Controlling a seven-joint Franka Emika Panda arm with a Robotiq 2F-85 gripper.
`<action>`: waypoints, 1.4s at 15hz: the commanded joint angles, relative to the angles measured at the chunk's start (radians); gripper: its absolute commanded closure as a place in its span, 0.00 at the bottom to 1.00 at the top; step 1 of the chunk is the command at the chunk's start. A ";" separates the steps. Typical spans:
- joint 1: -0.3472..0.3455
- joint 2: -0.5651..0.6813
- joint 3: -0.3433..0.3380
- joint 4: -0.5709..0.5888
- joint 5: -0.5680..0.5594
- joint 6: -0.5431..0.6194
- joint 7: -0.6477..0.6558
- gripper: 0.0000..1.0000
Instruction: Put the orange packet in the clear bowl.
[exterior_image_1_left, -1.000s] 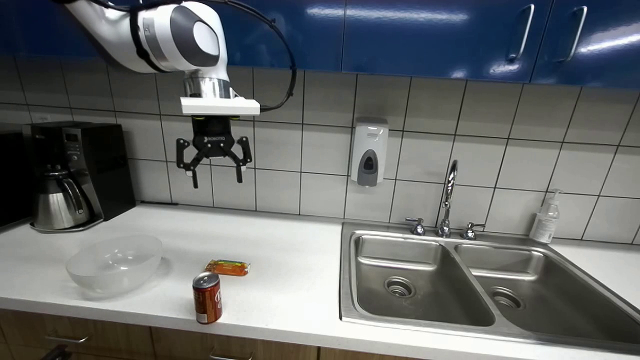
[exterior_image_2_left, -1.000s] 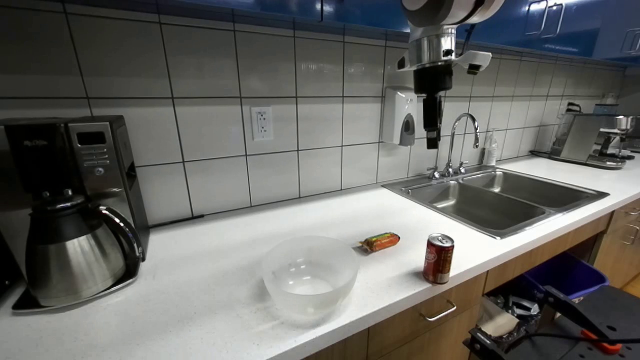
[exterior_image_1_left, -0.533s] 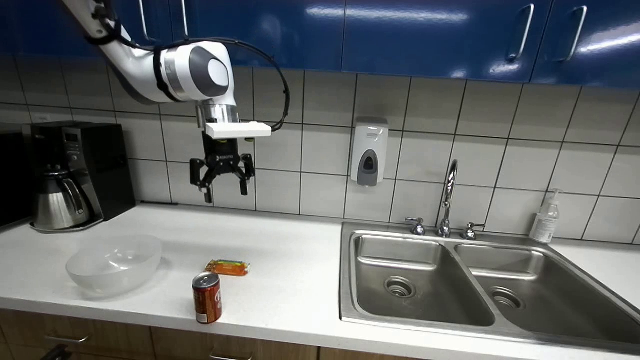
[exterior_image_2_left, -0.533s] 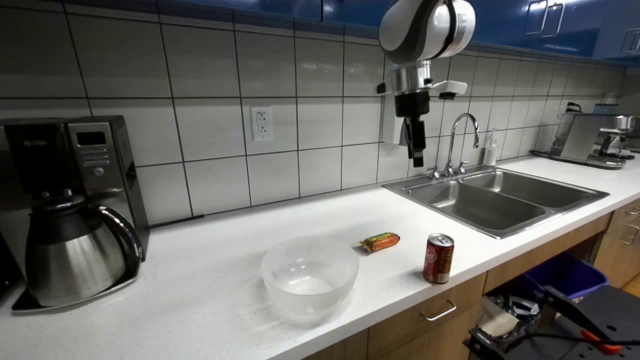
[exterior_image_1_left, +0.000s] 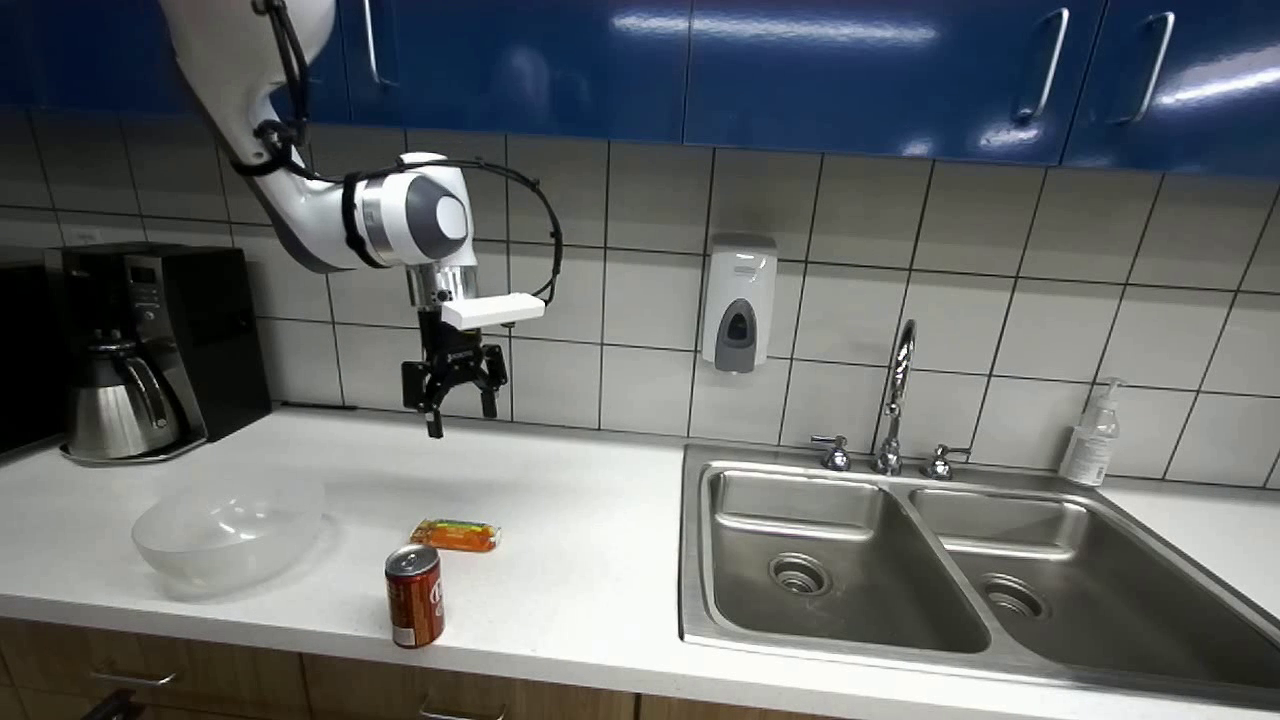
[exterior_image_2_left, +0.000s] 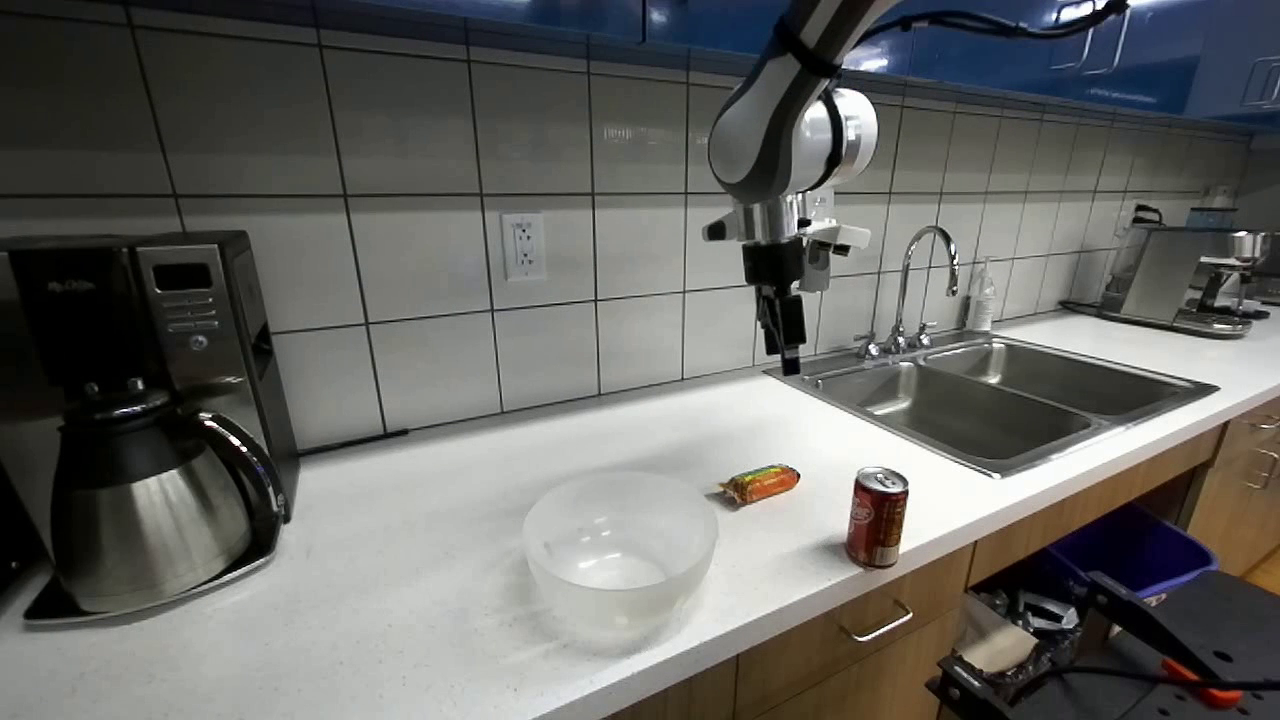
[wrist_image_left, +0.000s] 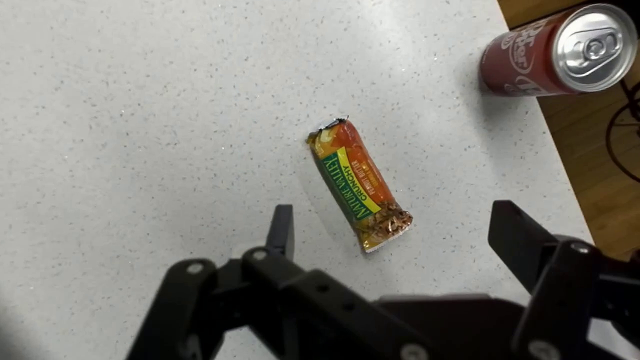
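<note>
The orange packet (exterior_image_1_left: 456, 535) lies flat on the white counter, and it also shows in an exterior view (exterior_image_2_left: 762, 485) and the wrist view (wrist_image_left: 355, 180). The clear bowl (exterior_image_1_left: 230, 565) stands on the counter beside the packet, with the coffee pot beyond its other side; it also shows in an exterior view (exterior_image_2_left: 618, 612) and is out of the wrist view. My gripper (exterior_image_1_left: 462, 415) is open and empty, pointing down above the counter, higher than the packet and apart from it. In the wrist view the packet's near end lies between the spread fingers (wrist_image_left: 392, 220).
A red drink can (exterior_image_1_left: 415, 597) stands upright near the counter's front edge, close to the packet; it also shows in the wrist view (wrist_image_left: 525, 62). A double sink (exterior_image_1_left: 695, 560) is set in the counter. A coffee maker with a steel pot (exterior_image_2_left: 150, 510) stands at the wall.
The arm and open gripper have moved down toward the counter; in an exterior view they have also moved left. The packet, bowl and can have not moved.
</note>
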 joint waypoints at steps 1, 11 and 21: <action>-0.048 0.122 0.037 0.129 -0.016 0.000 -0.060 0.00; -0.118 0.323 0.093 0.318 -0.001 0.006 -0.235 0.00; -0.136 0.357 0.138 0.261 0.033 0.032 -0.276 0.00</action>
